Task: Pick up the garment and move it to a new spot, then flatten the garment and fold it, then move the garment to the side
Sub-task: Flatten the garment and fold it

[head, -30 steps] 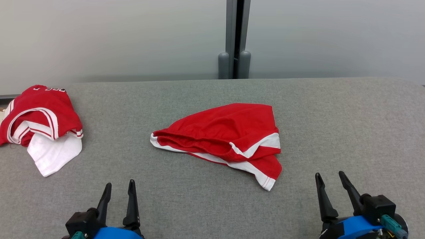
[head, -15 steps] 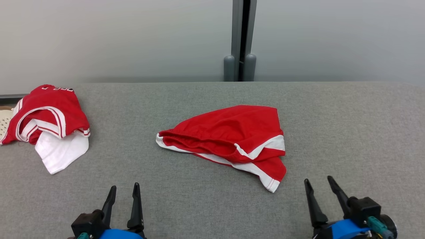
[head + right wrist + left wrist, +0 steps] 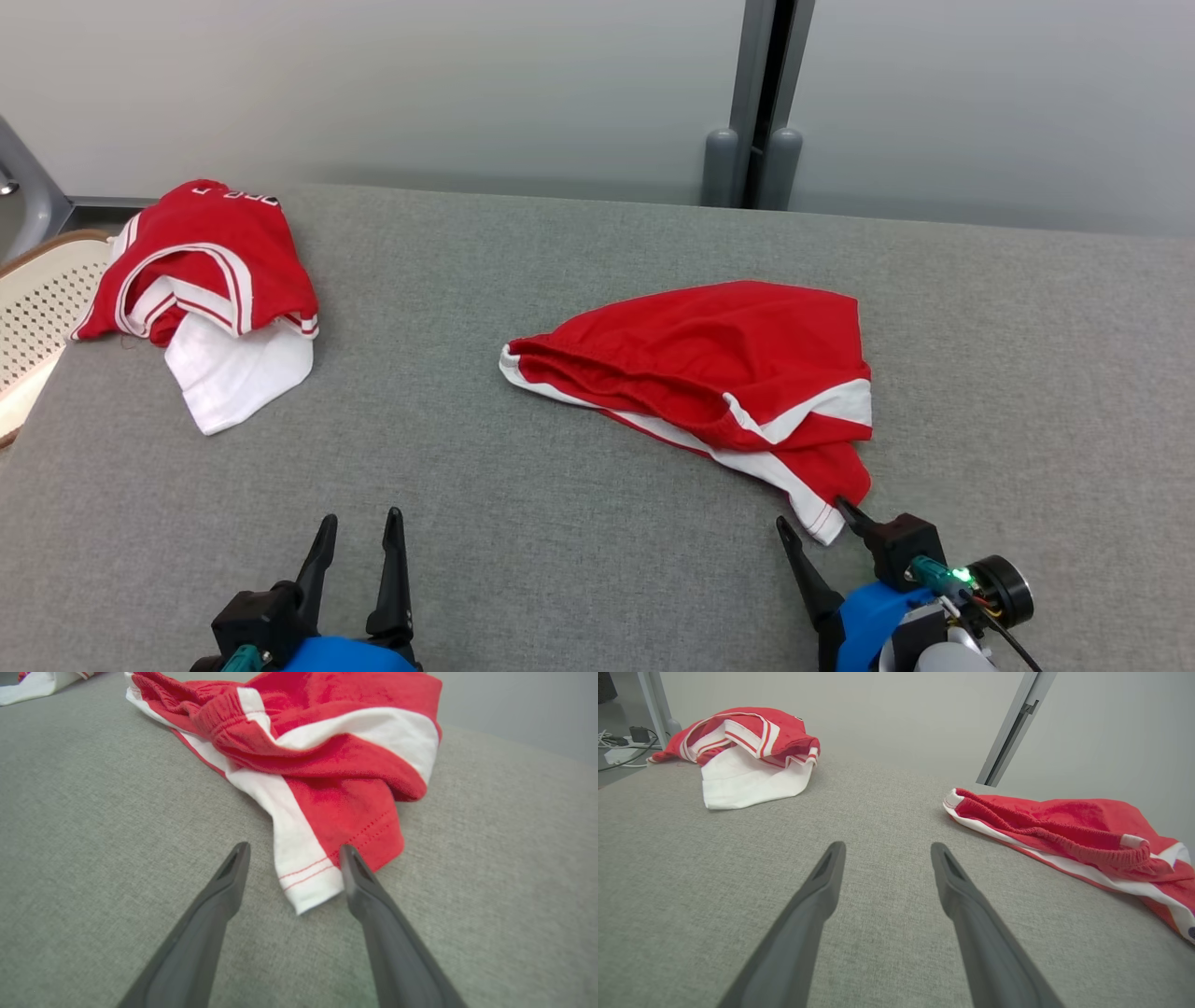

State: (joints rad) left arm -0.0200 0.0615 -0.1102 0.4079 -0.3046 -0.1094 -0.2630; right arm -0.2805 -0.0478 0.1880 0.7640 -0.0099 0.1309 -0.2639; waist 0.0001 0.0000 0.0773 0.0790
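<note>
My right gripper (image 3: 293, 848) stands open astride the near hem corner (image 3: 308, 886) of the red garment (image 3: 709, 373); soft, light, limp cloth, I judge; I'd pinch that stitched hem.

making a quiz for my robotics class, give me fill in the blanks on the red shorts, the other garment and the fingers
1. The hem corner of the red shorts with white stripes lies ___ the right arm's fingers.
2. The left arm's fingers hold nothing and are ___, not shut, over the grey fabric tabletop.
3. In the head view, the crumpled red and white jersey lies to the shorts' ___.

Missing words: between; open; left
</note>
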